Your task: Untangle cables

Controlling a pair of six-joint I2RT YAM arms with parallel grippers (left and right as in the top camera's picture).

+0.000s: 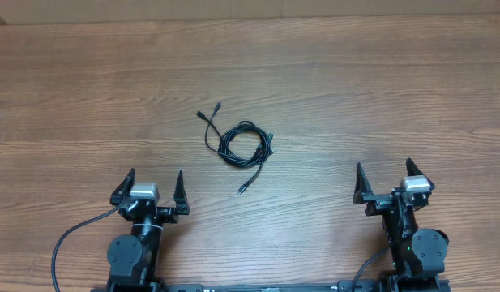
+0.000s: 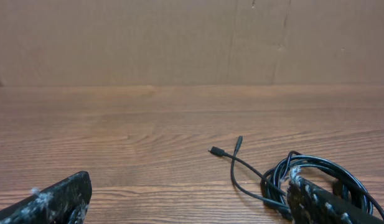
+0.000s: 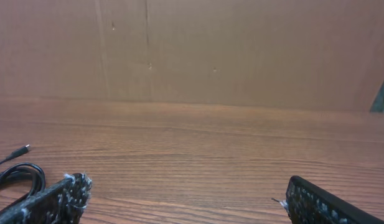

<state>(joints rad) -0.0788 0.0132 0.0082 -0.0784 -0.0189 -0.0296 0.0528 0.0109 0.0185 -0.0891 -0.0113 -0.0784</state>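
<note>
Ok, cables (image 1: 243, 148) lie in a loose coil in the middle of the table (image 1: 71, 97), well off every edge. Left gripper (image 1: 155, 173) and right gripper (image 1: 383, 164) sit at the near edge, both wide open, empty. Cord looks thin, limp, light; I'd pinch the stray plug end (image 1: 242, 190), not the bundle.

The left arm (image 1: 134, 250) and right arm (image 1: 421, 247) are standing at the near edge of the table (image 1: 314, 73), both showing matte black casings with rounded joint housings. The left gripper (image 1: 155, 174) and right gripper (image 1: 384, 166) are each showing two pointed black fingers flanking a pale grey block (image 1: 143, 193). Close up, the fingers (image 2: 322, 202) are showing studded inner faces and whitish scuffing. A thick black wire (image 1: 65, 242) is curving from each base toward the table's near edge.
</note>
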